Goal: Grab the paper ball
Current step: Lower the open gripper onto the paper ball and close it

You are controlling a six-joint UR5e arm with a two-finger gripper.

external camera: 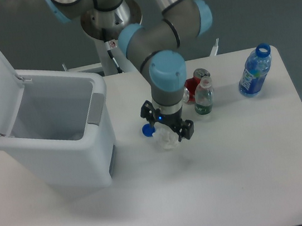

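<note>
On the white table (241,156), your gripper (167,134) is moving down spread over the paper ball (165,139), getting ready to grasp.

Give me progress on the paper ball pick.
Approach is still under way: the gripper is moving down over the paper ball, jaws open. In hand: lining up the grasp, no closure yet. Left: close and lift; the ball lies on the table, next to the blue cap.
</note>
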